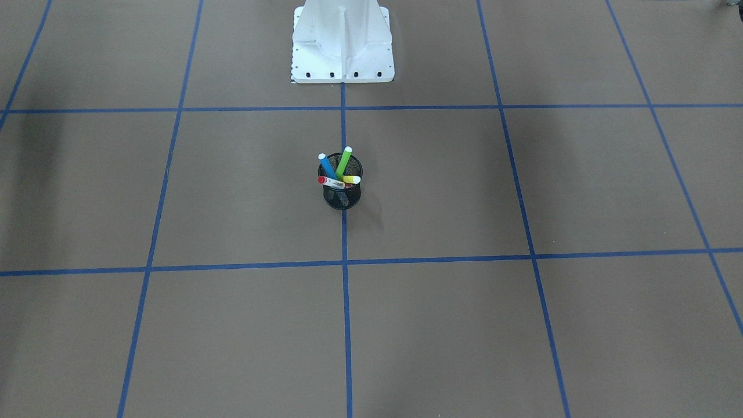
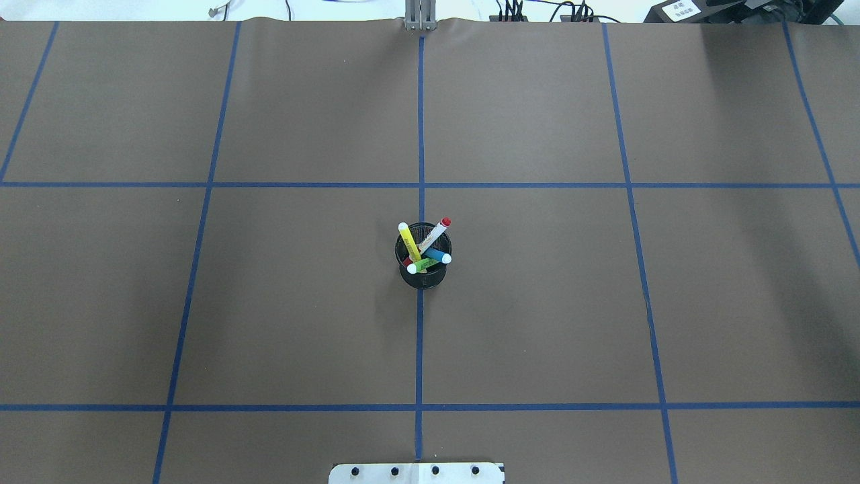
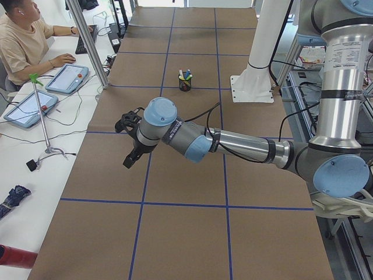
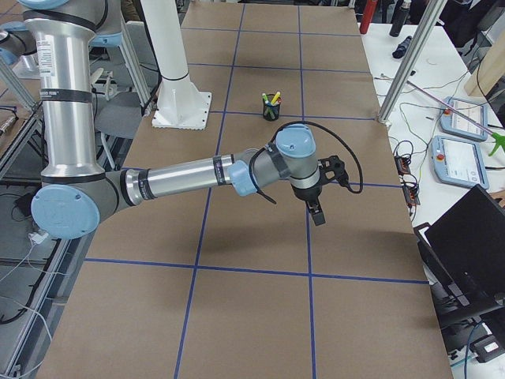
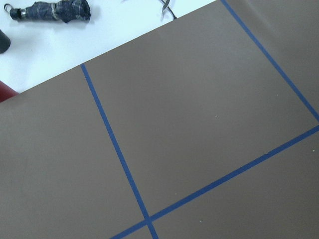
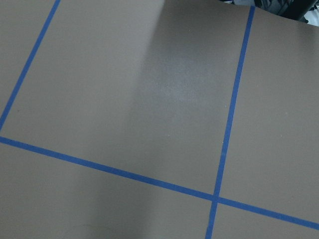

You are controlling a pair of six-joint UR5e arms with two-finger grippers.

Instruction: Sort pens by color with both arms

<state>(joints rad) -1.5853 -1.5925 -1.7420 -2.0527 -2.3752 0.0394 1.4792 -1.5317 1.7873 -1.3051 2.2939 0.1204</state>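
Black mesh cup (image 2: pixel 423 277) at the middle of the table (image 2: pixel 269 302), and all four pens are standing in it, fanned out. From overhead, the yellow pen (image 2: pixel 409 243) leans up and left, the white pen with red caps (image 2: pixel 435 234) leans up and right, the blue pen (image 2: pixel 438 255) tips down to the right and the light green pen (image 2: pixel 422 265) down to the left. They cross each other inside the cup.

The cup sits upright on the centre line of blue tape (image 2: pixel 420 336), well out in front of the white base stand (image 1: pixel 342 43).

Out to the arms now. The left arm (image 3: pixel 233 143) reaches across the table at its own end, with the left gripper (image 3: pixel 127 163) hanging over the brown surface well apart from the cup. The right arm (image 4: pixel 181 178) mirrors it at the other end, and the right gripper (image 4: pixel 318 219) also points down, well clear of the cup. Both grippers show only in the side views, small and edge-on, so I cannot tell whether either pincer is open or closed. Neither looks to be carrying a pen.

Both wrist cameras see mostly brown paper and tape lines. A folded umbrella (image 5: pixel 50 11) lies off the table's edge, and a person (image 3: pixel 23 41) sits at a side desk.
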